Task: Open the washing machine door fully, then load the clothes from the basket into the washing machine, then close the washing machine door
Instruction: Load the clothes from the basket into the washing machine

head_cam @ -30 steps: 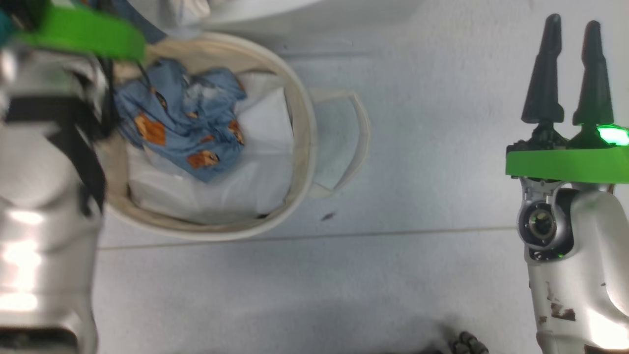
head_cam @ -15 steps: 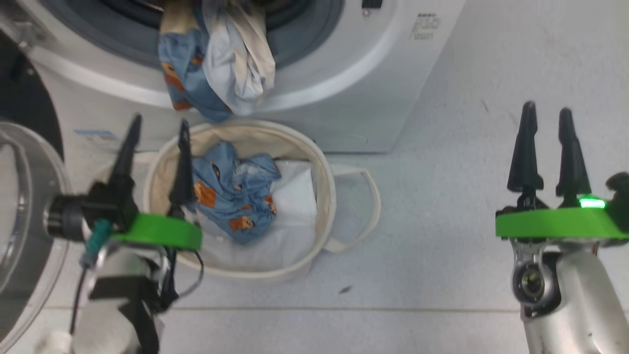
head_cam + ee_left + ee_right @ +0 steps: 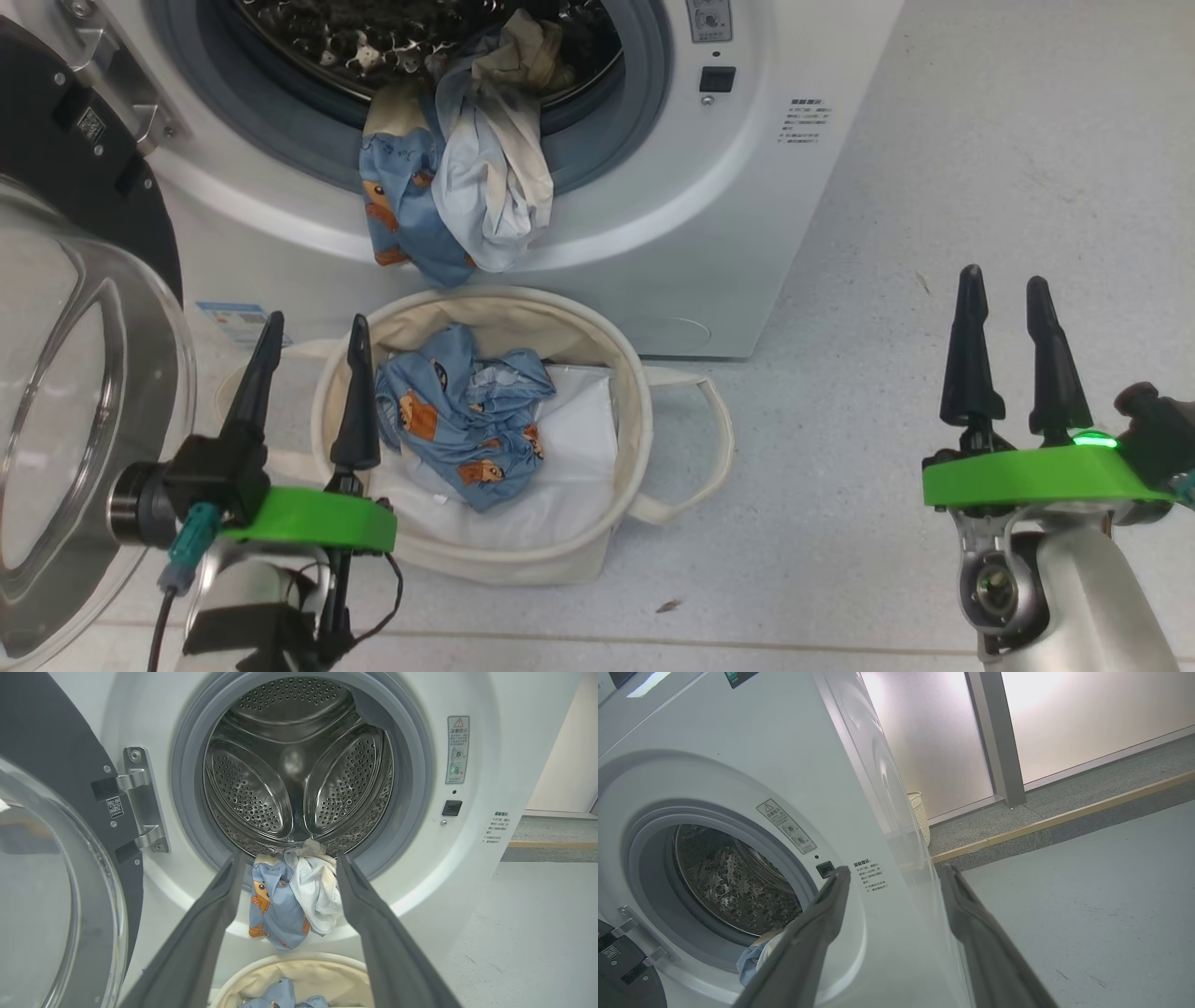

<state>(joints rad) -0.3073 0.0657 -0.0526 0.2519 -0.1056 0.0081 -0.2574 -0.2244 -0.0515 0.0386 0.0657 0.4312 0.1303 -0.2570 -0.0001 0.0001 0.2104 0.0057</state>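
1. At the white front-loading washing machine (image 3: 709, 233), the black-rimmed glass door (image 3: 84, 401) stands open.
2. Some blue bear-print clothes (image 3: 457, 187) hang out of it; more lie in the round cream canvas basket (image 3: 627, 411).
3. Dark-fingered left gripper (image 3: 316, 322) and right gripper (image 3: 1004, 277) gape empty; loading looks unfinished.

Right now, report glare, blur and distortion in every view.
Head view: sharp, pale reflections across the washing machine door glass. Left wrist view: wide-angle curving of the washing machine front, left gripper's fingers soft up close. Right wrist view: frosted panels blown out with backlight.

Pale grey floor (image 3: 1087, 905) meets glowing frosted panels (image 3: 1087, 714) (woven bin (image 3: 920, 814) beside).
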